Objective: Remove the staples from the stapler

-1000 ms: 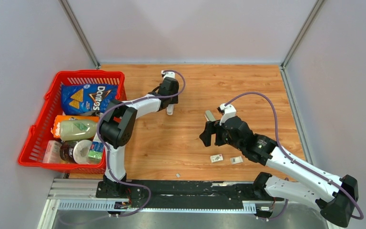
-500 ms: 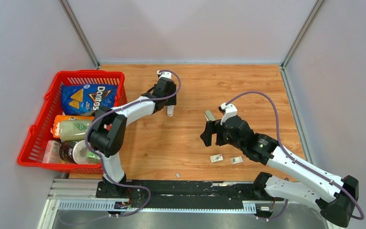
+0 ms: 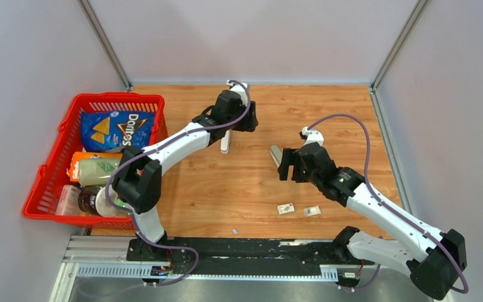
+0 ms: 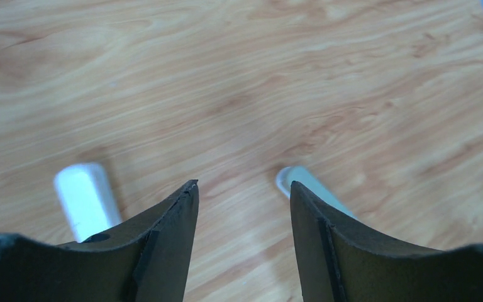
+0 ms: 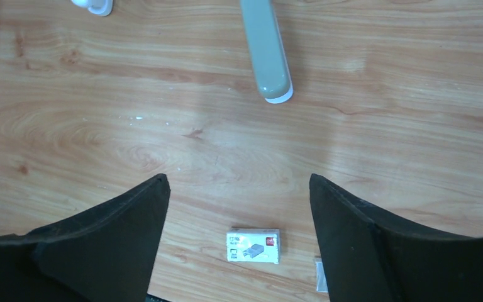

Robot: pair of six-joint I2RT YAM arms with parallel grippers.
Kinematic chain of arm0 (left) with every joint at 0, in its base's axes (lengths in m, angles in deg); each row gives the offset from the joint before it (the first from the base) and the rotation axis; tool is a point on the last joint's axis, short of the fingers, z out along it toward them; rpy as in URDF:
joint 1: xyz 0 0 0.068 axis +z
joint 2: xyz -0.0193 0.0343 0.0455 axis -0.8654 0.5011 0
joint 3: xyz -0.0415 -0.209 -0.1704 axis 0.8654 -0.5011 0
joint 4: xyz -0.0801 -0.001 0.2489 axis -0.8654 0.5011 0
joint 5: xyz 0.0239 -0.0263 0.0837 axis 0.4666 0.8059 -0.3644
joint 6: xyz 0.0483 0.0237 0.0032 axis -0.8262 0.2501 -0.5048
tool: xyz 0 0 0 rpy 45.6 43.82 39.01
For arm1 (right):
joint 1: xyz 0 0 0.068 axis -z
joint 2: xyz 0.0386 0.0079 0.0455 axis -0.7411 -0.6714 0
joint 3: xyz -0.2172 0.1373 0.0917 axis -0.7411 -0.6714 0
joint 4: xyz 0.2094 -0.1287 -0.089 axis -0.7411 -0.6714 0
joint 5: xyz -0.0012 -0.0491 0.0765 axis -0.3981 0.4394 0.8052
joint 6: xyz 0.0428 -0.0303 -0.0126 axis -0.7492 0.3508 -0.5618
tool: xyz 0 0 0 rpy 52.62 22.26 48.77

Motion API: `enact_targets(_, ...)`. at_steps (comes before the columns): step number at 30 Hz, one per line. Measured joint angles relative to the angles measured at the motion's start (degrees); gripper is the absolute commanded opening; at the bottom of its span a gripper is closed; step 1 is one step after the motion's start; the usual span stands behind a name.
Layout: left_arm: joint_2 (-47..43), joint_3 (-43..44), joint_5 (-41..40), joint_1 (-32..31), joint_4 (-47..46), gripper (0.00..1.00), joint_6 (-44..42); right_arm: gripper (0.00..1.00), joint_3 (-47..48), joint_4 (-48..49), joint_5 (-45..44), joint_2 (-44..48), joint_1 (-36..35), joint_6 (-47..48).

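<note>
A white stapler (image 3: 225, 142) lies on the wooden table, and a grey-green stapler (image 3: 277, 153) lies to its right. Both show in the left wrist view, the white one (image 4: 83, 198) and the grey-green one (image 4: 307, 184), and in the right wrist view, the grey-green one (image 5: 265, 53) and the white one (image 5: 94, 6). My left gripper (image 3: 246, 121) is open and empty above the table between them (image 4: 242, 189). My right gripper (image 3: 289, 168) is open and empty just near of the grey-green stapler (image 5: 239, 189). A tiny grey staple strip (image 3: 234, 231) lies near the front edge.
Two small white staple boxes (image 3: 285, 209) (image 3: 312, 211) lie on the table near the right arm; one shows between the right fingers (image 5: 253, 245). A red basket (image 3: 55, 165) with chips, bottles and cans stands at the left.
My left gripper has moved right and back, away from the white stapler's end. My right gripper has shifted slightly right and back, closer to the grey-green stapler.
</note>
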Motion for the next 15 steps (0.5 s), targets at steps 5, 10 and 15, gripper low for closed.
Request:
enact_targets(5, 7.3, 8.9, 5.8, -3.2, 1.2, 0.58, 0.5, 0.50, 0.0, 0.1, 1.0, -1.1, 3.1, -0.5)
enact_targets(10, 15.3, 18.6, 9.8, -6.0, 3.2, 0.55, 1.2, 0.05, -0.2, 1.9, 2.3, -3.8, 4.5, -1.4)
enact_targets(15, 21.8, 24.1, 12.2, -7.8, 5.0, 0.46, 2.1, 0.00, -0.8, 4.4, 3.0, -7.7, 5.4, -2.2)
